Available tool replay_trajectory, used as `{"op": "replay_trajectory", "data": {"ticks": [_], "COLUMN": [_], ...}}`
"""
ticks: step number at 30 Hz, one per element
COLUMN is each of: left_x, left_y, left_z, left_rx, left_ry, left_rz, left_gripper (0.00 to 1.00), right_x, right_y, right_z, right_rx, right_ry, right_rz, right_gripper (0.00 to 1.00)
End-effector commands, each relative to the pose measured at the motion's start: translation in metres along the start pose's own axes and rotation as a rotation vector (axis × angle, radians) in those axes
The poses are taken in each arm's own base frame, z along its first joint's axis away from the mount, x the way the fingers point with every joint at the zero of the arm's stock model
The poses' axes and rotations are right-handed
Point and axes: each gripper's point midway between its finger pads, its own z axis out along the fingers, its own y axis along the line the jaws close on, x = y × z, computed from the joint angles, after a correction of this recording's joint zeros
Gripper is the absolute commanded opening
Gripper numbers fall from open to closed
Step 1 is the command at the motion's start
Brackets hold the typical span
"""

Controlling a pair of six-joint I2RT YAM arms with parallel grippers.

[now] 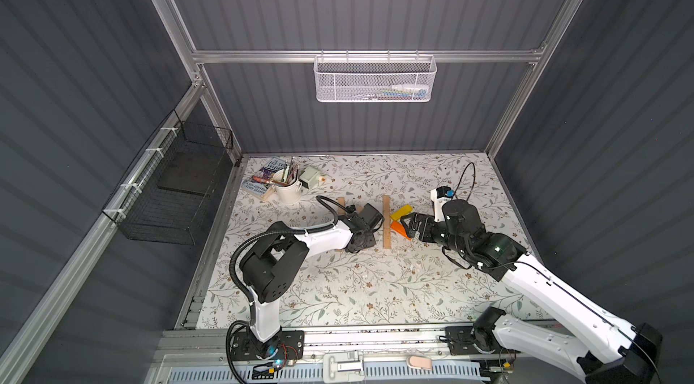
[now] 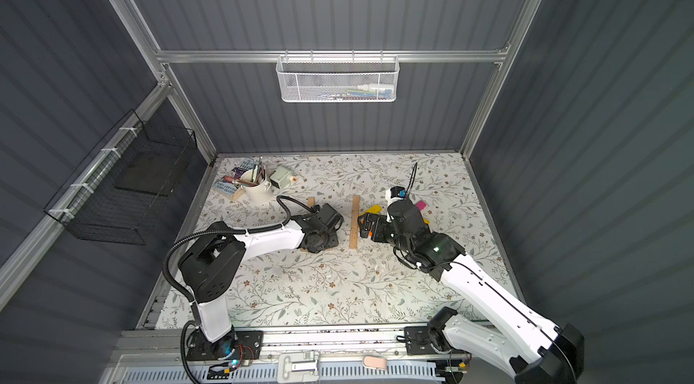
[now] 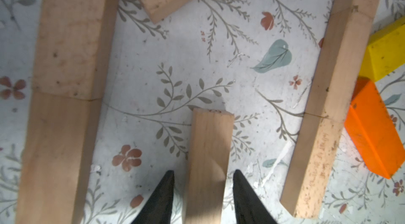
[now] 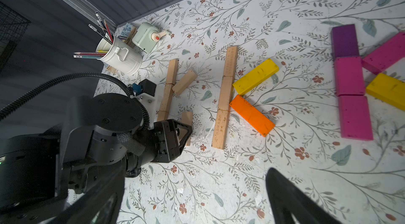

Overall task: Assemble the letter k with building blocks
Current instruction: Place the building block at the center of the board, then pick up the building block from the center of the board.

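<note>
While the left pincer (image 3: 203, 172) stands released, its fingers (image 3: 163, 196) flanking a loose tan block (image 3: 209, 146) with a gap on either side, we list the desk (image 1: 338, 280) as follows.

Item 1: left tan column (image 4: 167, 90), 3 blocks end to end. A slanted tan block (image 4: 184, 82) lies just beside it at 2 o'clock. The loose tan block lies flat at its 4 o'clock, apart from it.

Item 2: middle tan column (image 1: 386, 220), 3 blocks, at 3 o'clock of item 1. A yellow block (image 4: 255, 76) at its 1 o'clock and an orange block (image 4: 252, 115) at its 5 o'clock both touch it.

Item 3: further toward 3 o'clock, a purple block (image 4: 344, 40) and 2 pink blocks (image 4: 349, 75) in line, with a slanted pink block (image 4: 385, 53) and a second yellow block (image 4: 386, 90) beside them.

Item 4: right pincer (image 1: 405, 227), spread wide, grasping nothing, near the orange block.

Item 5: white cup (image 1: 287, 187), in the desk's 10 o'clock corner.
</note>
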Motion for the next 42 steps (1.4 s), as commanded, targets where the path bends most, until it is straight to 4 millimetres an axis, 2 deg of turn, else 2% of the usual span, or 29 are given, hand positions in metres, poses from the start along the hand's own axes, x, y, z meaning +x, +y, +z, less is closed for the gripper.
{"op": "replay_trajectory", "data": {"ticks": [1,4,7,9,11,15,17,19,23,27,31,36,42], "left_x": [-0.019,-0.037,-0.058,-0.076,-0.091,-0.101,-0.098,-0.089,-0.07,-0.058,-0.043,-0.017,-0.013], "left_y": [-0.008,-0.005,0.012,0.032,0.05,0.061,0.066,0.077,0.098,0.115,0.133,0.117,0.117], "left_z": [-0.029,-0.053,-0.074,-0.09,-0.108,-0.16,-0.182,-0.2,-0.219,-0.24,-0.237,-0.237,-0.235], "left_rx": [0.038,0.092,0.171,0.206,0.221,0.362,0.473,0.51,0.432,0.342,0.256,0.383,0.395], "left_ry": [-0.073,-0.133,-0.152,-0.173,-0.204,-0.286,-0.283,-0.274,-0.296,-0.414,-0.48,-0.529,-0.529], "left_rz": [0.019,0.026,0.001,-0.015,0.032,0.211,0.276,0.333,0.482,0.62,0.756,0.932,0.949], "left_gripper": [0.48,0.53,0.54,0.54,0.53,0.53,0.53,0.54,0.56,0.58,0.62,0.75,0.96], "right_x": [0.002,0.002,0.003,0.007,0.015,0.028,0.036,0.046,0.072,0.092,0.104,0.108,0.117], "right_y": [-0.004,-0.003,0.003,0.01,0.013,0.018,0.022,0.032,0.041,0.044,0.045,0.044,0.041], "right_z": [0.002,0.005,0.01,0.016,0.03,0.051,0.062,0.075,0.105,0.13,0.154,0.177,0.201], "right_rx": [0.013,0.02,0.02,0.018,0.053,0.122,0.13,0.11,0.13,0.154,0.18,0.207,0.23], "right_ry": [0.005,0.014,0.064,0.125,0.19,0.266,0.307,0.36,0.464,0.512,0.54,0.528,0.542], "right_rz": [0.009,0.011,0.01,0.004,-0.021,-0.066,-0.077,-0.083,-0.116,-0.152,-0.177,-0.191,-0.193], "right_gripper": [0.99,0.98,0.95,0.93,0.92,0.9,0.88,0.82,0.71,0.59,0.55,0.53,0.51]}}
